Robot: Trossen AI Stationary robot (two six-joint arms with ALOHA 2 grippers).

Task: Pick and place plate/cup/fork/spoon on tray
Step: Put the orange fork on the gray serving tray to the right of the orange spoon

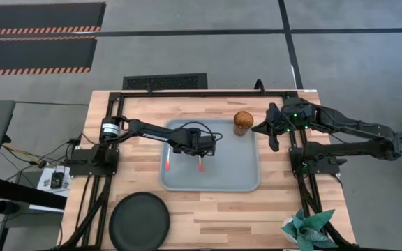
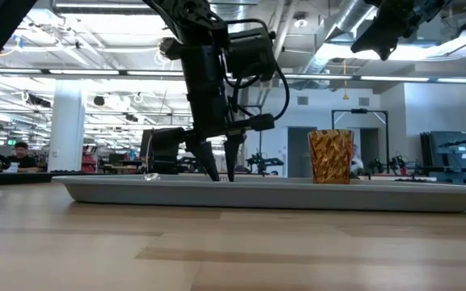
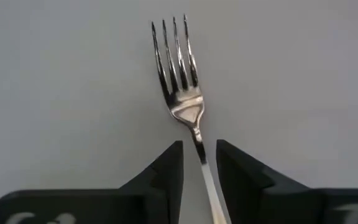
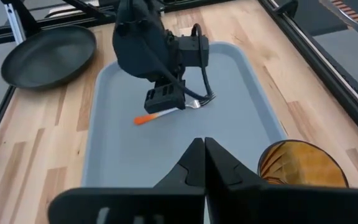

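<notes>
The pale blue-grey tray (image 1: 236,178) lies mid-table. The fork (image 3: 178,68) lies flat on it, with its tines toward the far edge and its orange-red handle (image 1: 201,167) toward the near edge. My left gripper (image 3: 199,149) points down over the fork's neck. It is open, with one finger on each side and a gap to the metal. A second orange-red handle end (image 1: 168,166) shows on the tray; the rest is hidden under my left arm. The amber cup (image 1: 243,123) stands upright in the tray's far right corner. The black plate (image 1: 139,221) rests on the table at the near left. My right gripper (image 4: 204,149) is shut and empty, raised beside the cup.
A green crumpled object (image 1: 307,230) lies at the table's near right corner. Bare wood shows in front of the tray (image 1: 215,209) and to the right of the plate. The black frame rails (image 1: 299,188) run along both sides of the table.
</notes>
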